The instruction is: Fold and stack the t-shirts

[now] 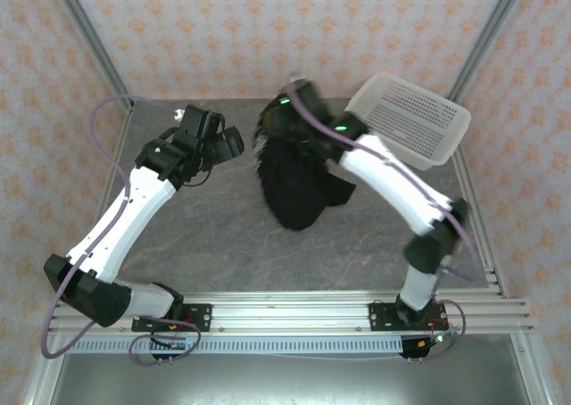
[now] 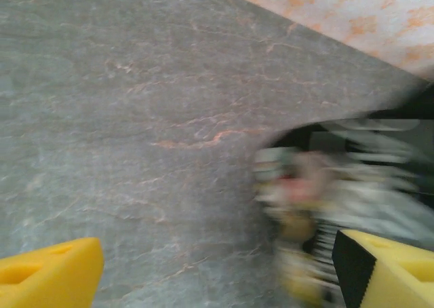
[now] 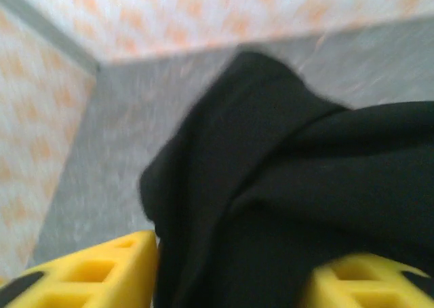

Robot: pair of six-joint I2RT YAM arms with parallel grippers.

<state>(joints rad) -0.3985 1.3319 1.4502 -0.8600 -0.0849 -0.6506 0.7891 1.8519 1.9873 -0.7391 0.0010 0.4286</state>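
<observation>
shirt (image 1: 294, 180) is in the air as one bunched black heap above rear centre of the table (image 1: 214, 231), not spread, no fold we can see; long axis runs roughly far-to-near, far end under the right gripper (image 1: 287, 103), near lobe sagging toward the bases and slightly right. right gripper is the nearer one: in its wrist view the yellow fingers (image 3: 102, 271) stand apart and the shirt (image 3: 285, 186) fills the gap between them and rises ahead, so it lies between and straight in front of them; we read that as jaws open around it, no pinch, though blur stops us being sure of contact. left gripper (image 1: 219, 132) hangs just left of the heap, apart from it, fingers (image 2: 47, 274) spread wide with bare table between them; from there the shirt lies ahead and to the right, a smeared patch of black with pale and pinkish marks, probably its printed face, too blurred to say more. white marks show on the heap's left edge in the top view too, so that edge faces the left arm. basket (image 1: 412, 118) is tilted at rear right, behind the right arm, apart from the shirt. what matters for us: far end is at the right fingers, left flank faces the left ones, so spreading looks like left coming in rightward onto that flank while right takes the far end
</observation>
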